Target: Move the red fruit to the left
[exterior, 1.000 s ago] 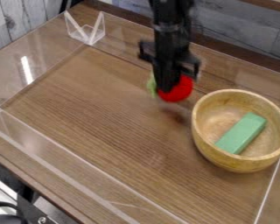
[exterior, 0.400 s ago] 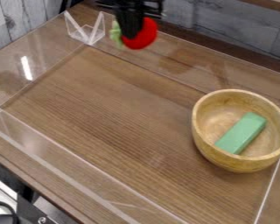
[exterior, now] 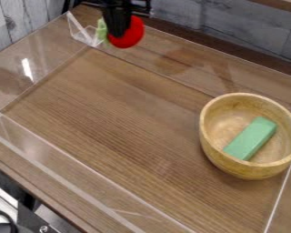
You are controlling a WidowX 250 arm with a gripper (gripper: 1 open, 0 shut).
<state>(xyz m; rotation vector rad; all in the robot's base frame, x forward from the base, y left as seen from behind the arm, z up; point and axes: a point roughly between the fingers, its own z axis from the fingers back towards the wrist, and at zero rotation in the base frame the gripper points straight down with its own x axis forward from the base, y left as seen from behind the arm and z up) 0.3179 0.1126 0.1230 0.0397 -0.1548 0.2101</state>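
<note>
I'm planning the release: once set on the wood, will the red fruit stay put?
Probably not: the red fruit looks round, so it may roll. Its green leafy end might check that. Hanging from pinched jaws, it seems light.

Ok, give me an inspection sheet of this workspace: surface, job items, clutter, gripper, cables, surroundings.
Surface: wooden tabletop, no spills seen.
Job's things: red fruit held off the table near the far left corner, green leaf end showing.
Clutter: wooden bowl at the right, green block lying inside it.
Grippers: gripper pointing down, shut on the red fruit.
Cables: dark loop at the bottom left edge, possibly a cable; cannot tell.
Surroundings: clear plastic walls around the table; grey plank wall behind.
</note>
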